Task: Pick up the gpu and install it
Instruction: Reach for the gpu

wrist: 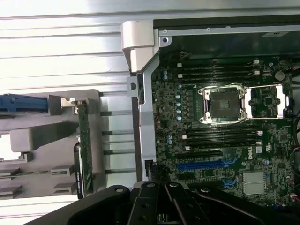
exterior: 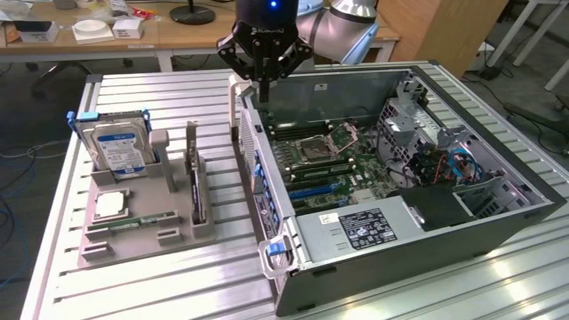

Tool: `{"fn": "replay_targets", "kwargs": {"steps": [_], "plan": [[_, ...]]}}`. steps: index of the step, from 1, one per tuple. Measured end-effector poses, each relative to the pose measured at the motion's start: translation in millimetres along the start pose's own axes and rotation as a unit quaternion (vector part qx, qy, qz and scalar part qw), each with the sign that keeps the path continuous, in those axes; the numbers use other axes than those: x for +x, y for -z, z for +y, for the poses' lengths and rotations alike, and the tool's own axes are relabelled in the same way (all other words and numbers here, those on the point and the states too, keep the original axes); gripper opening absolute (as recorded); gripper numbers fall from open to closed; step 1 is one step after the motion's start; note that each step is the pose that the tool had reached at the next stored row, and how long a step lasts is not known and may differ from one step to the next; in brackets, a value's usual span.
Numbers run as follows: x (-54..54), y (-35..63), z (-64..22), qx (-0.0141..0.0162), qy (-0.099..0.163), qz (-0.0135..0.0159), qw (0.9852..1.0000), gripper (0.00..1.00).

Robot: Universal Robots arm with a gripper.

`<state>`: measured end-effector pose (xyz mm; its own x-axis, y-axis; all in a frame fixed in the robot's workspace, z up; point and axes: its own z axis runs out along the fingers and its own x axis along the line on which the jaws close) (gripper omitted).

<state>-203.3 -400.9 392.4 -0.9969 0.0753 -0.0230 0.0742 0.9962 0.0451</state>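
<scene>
I count one claw [exterior: 264,93], one open computer case [exterior: 418,267] with one motherboard [exterior: 356,167], and one grey holder [exterior: 133,243] on the worktop [exterior: 178,100], carrying one gpu [exterior: 196,190], one hard drive [exterior: 120,150], one memory stick [exterior: 138,221] and one processor chip [exterior: 111,203].

Exterior view: bright, even overhead light, soft shadows. Glare streaks on ribbed silver metal surface [exterior: 498,287] at exterior view's lower right. Open dark grey computer case [exterior: 427,250] interior shaded under far wall. Wrist view: surface washed white; green motherboard [wrist: 225,140] dimmer; black end effector [wrist: 161,206] near-silhouette.
</scene>
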Motion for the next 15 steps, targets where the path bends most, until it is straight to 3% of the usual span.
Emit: {"fn": "replay_targets", "kwargs": {"steps": [15], "plan": [[20.3, 0.2, -2.1, 0.0, 0.0, 0.0004, 1.0, 0.1]]}}
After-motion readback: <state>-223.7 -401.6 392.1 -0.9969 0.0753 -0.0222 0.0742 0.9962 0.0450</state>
